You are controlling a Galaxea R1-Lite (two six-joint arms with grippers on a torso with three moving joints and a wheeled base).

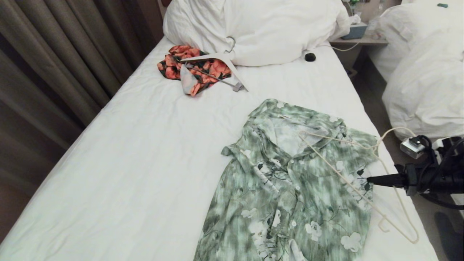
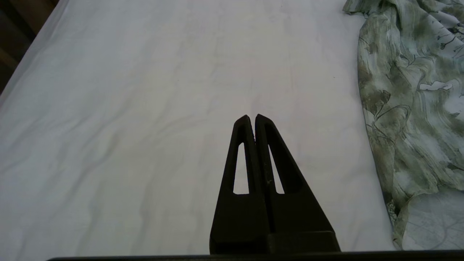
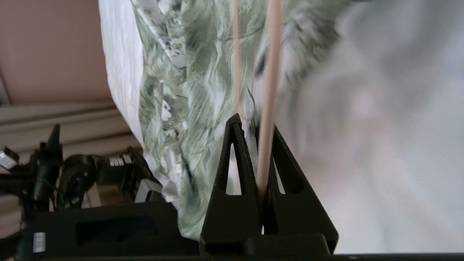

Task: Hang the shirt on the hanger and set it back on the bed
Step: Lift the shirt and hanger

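The green-and-white flower-print shirt (image 1: 290, 188) lies spread open on the bed (image 1: 145, 145), collar toward the pillows. The thin cream hanger (image 1: 337, 170) rests across the shirt's right shoulder. One of its corners reaches toward the collar and the other lies on the sheet near the bed's right edge. My right gripper (image 1: 369, 179) comes in from the right, shut on a hanger bar (image 3: 266, 145) over the shirt (image 3: 195, 90). My left gripper (image 2: 252, 116) is shut and empty above bare sheet (image 2: 145, 108), with the shirt's hem (image 2: 406, 108) off to one side.
An orange-and-black floral garment (image 1: 192, 69) with a thick white hanger (image 1: 217, 58) lies near the big pillows (image 1: 261, 29). A small black object (image 1: 310, 57) sits by them. Curtains (image 1: 54, 54) hang at left. Another white bed (image 1: 424, 83) stands at right.
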